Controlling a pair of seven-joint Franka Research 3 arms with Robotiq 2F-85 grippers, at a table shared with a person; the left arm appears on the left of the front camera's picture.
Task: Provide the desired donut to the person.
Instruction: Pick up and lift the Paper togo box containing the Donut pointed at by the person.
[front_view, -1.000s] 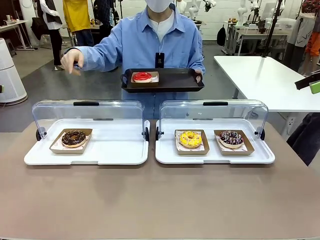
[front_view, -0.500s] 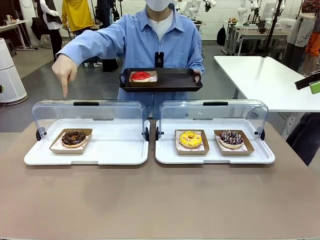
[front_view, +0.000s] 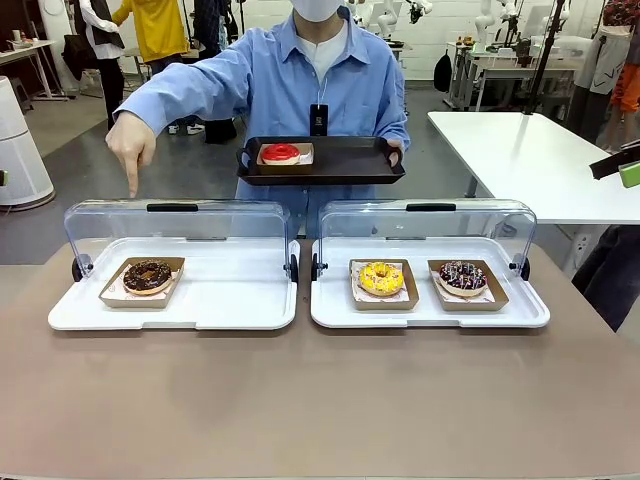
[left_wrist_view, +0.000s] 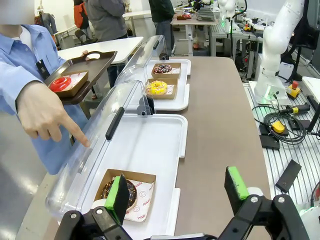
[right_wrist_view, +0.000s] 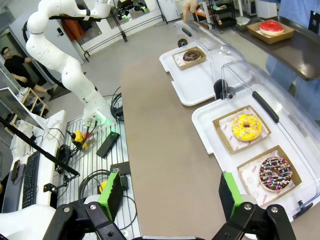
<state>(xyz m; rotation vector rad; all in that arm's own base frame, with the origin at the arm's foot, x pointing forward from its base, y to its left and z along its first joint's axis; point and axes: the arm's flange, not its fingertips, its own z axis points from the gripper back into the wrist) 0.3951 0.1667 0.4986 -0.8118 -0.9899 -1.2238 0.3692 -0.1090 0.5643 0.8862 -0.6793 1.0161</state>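
The person (front_view: 320, 80) in a light-blue shirt stands at the far side, holding a black tray (front_view: 345, 160) that carries a red-glazed donut (front_view: 283, 152). Their other hand (front_view: 132, 150) points a finger straight down over the left case, above the chocolate donut (front_view: 148, 275) in its brown paper tray. In the right case sit a yellow donut (front_view: 381, 278) and a dark sprinkled donut (front_view: 462, 276). My left gripper (left_wrist_view: 177, 192) is open, held high off to the left of the chocolate donut (left_wrist_view: 119, 190). Just to the right of the cases, my right gripper (right_wrist_view: 167, 192) is open above the table.
Both white display cases (front_view: 175, 300) (front_view: 430, 300) have clear lids (front_view: 175, 225) swung up at the back. The brown tabletop (front_view: 320, 400) in front of them is bare. A white table (front_view: 530, 160) stands at the back right. Bystanders stand far behind.
The person's free hand swung from out at the side to above the left case and now points down at the chocolate donut. The black tray shifted slightly.
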